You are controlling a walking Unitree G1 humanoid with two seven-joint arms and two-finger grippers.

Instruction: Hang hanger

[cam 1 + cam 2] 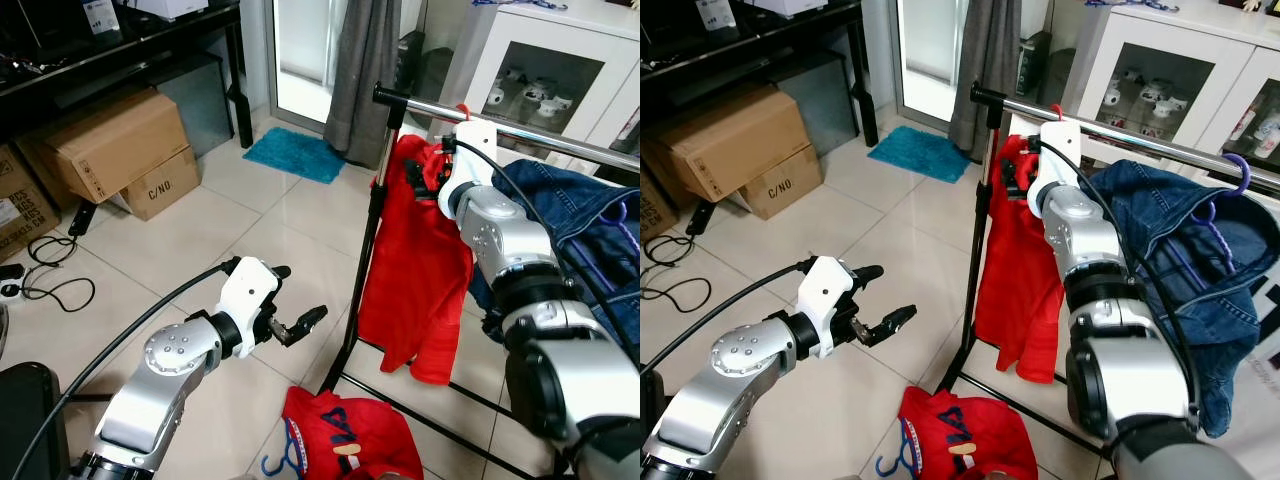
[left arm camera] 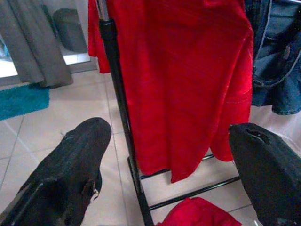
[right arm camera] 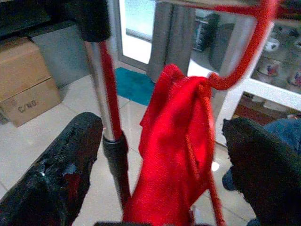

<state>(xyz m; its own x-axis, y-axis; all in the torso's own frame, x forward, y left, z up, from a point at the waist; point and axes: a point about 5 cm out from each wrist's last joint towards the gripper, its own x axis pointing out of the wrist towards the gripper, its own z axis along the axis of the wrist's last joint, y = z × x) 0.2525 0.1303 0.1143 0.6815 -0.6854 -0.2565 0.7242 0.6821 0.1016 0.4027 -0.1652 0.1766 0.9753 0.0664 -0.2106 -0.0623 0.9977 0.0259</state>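
Red hanger on the rail, right gripper just beside it

Head views: red hanger (image 1: 1058, 110) hooks the rail (image 1: 1160, 144), red shirt (image 1: 1015, 270) draped; box (image 1: 160, 186) reads "C/NO"
Left wrist: left gripper (image 2: 169, 174) jaws wide, empty
Right wrist: right gripper (image 3: 160, 165) jaws wide around the shirt; pulling away could snag it and unhook the hanger

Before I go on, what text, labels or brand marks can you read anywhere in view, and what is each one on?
"C/NO." on the lower cardboard box by the black shelf.
"FILA" on the red shirt lying on the floor below the rack.
A white label on the brown box at the far left is too small to read.
Print on a white box on the shelf is blurred.
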